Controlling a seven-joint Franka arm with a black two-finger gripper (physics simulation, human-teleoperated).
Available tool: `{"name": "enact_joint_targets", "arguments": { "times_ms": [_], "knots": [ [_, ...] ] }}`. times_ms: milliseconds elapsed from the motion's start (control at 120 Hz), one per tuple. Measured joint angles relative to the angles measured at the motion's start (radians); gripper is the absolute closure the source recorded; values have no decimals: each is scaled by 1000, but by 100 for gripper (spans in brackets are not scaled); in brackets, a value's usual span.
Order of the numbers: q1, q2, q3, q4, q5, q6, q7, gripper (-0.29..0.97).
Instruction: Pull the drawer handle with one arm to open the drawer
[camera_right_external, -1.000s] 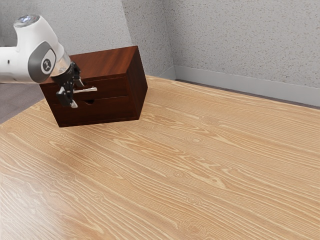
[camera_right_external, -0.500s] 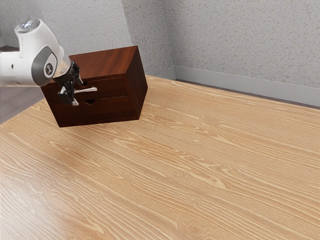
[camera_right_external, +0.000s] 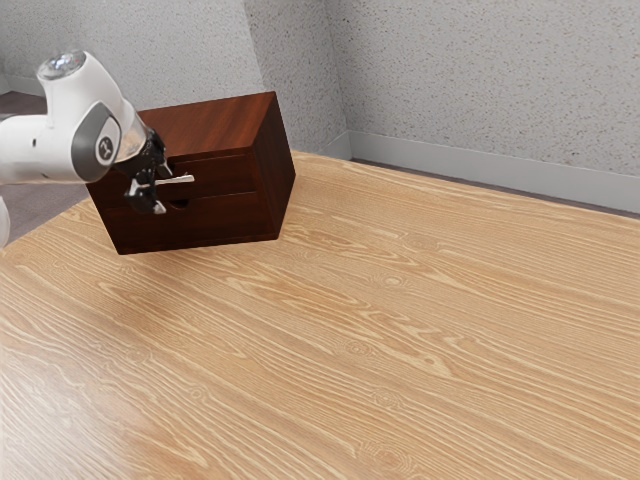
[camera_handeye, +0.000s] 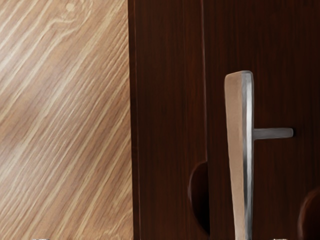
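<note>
The cabinet (camera_right_external: 235, 125), a dark brown wooden box, stands on the table (camera_right_external: 400, 330) toward the exterior view's upper left, close to the corner where the speckled grey wall (camera_right_external: 480, 70) turns, with a pale baseboard (camera_right_external: 500, 168) running along the wall's foot. Its front face is split by a seam into an upper drawer (camera_right_external: 228, 175) and a lower panel, and as far as the exterior view shows, the drawer front sits flush with the face. The handle (camera_right_external: 180, 181), a thin silver bar, stands off the drawer front on a short post, and a dark half-round notch (camera_right_external: 180, 203) is cut at the seam just beneath it. The white arm (camera_right_external: 60, 140) comes in from the exterior view's left, and its black gripper (camera_right_external: 148, 190) is at the end of the handle farther from the cabinet's corner. The jaws stand spread, one on each side of the bar, so the handle's end lies between them without being pinched. From the wrist, the handle (camera_handeye: 239, 150) runs as a long tapering strip straight out ahead of the hand, its post (camera_handeye: 272, 133) reaching across to the dark wood, with the notch (camera_handeye: 200, 195) beside it on the seam. Beyond the cabinet's edge on that side lies the light grain of the table (camera_handeye: 60, 125)
</note>
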Motion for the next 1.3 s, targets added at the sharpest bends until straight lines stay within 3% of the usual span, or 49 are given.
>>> {"name": "enact_joint_targets", "arguments": {
  "times_ms": [683, 1300],
  "knots": [
    [0, -1, 8, -34, -31, 66, -6, 37],
    [-3, -94, 21, -150, -38, 74, -6, 54]
  ]
}}
